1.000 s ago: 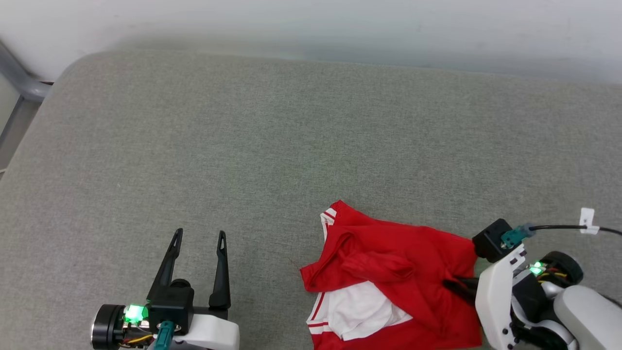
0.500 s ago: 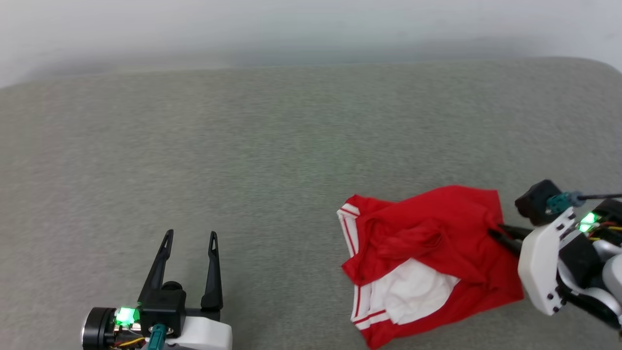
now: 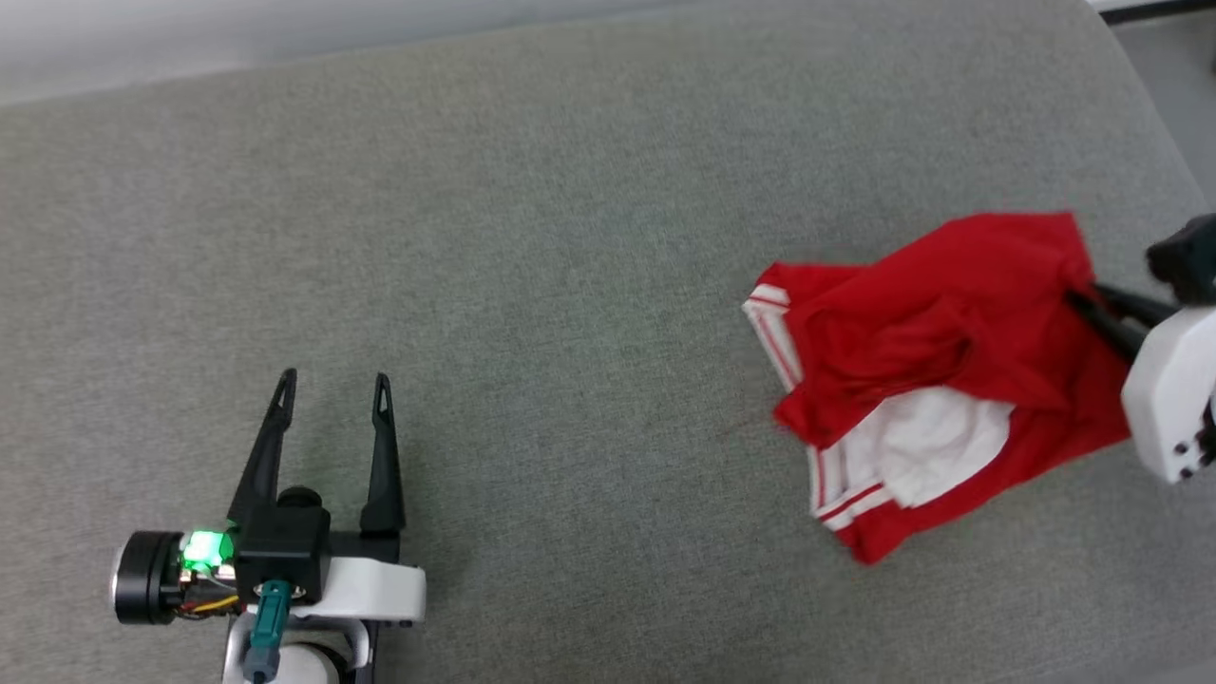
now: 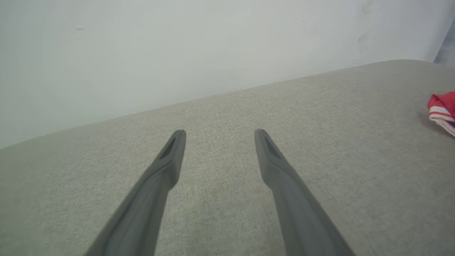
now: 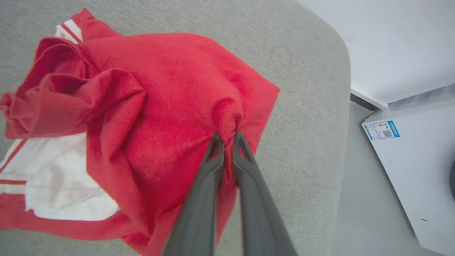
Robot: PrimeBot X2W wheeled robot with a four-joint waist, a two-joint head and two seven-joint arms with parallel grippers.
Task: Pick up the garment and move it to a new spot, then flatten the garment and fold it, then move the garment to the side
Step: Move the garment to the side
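The broad grey upholstered cushion carries everything. The crumpled red jersey garment, with a white sleeve and striped trim showing, lies bunched near the cushion's right end, close to its rounded corner. The right gripper has its fingers pressed together on a pinch of red cloth at the garment's right edge. The left gripper hovers well apart, fingers spread, holding nothing. The first move looks under way; flattening, folding and setting aside remain.
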